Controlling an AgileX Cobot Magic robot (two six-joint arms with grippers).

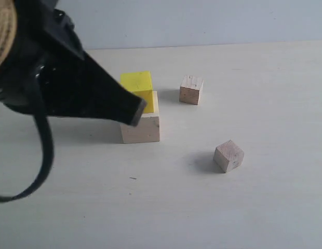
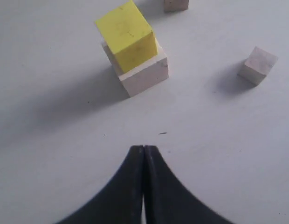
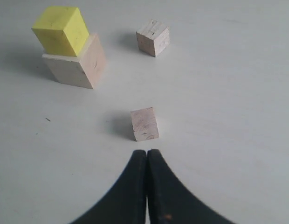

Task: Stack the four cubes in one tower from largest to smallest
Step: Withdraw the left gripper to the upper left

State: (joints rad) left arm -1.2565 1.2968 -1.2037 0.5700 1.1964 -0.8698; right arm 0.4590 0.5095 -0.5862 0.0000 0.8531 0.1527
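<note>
In the exterior view the large pale wooden cube (image 1: 141,130) stands on the table (image 1: 265,207) and the yellow cube (image 1: 136,83) rests on top of it. So the two lower levels of the tower are in place, with the largest below as the task asks. The yellow cube does not sit in the centre but toward the left edge of the pale one, and I judge that this leaves less margin for the next block. The left gripper (image 1: 134,112) hangs in front of this pair and its tip hides a part of both cubes. The two small cubes lie single on the table. The farther small wooden cube (image 1: 191,90) is near the pair on its right. The nearer small wooden cube (image 1: 228,156) is well apart from it, toward the camera, and is turned at an angle. In the left wrist view the fingers of the left gripper are pressed together with no gap and nothing between them. They are over bare table, with the stacked pair ahead. In the right wrist view the right gripper (image 3: 147,151) also has its fingers flat against each other and is empty. The nearer small wooden cube is just ahead of its tips, not touching. I judge that this arm is well placed to fetch that cube, but it must first spread its fingers.
</note>
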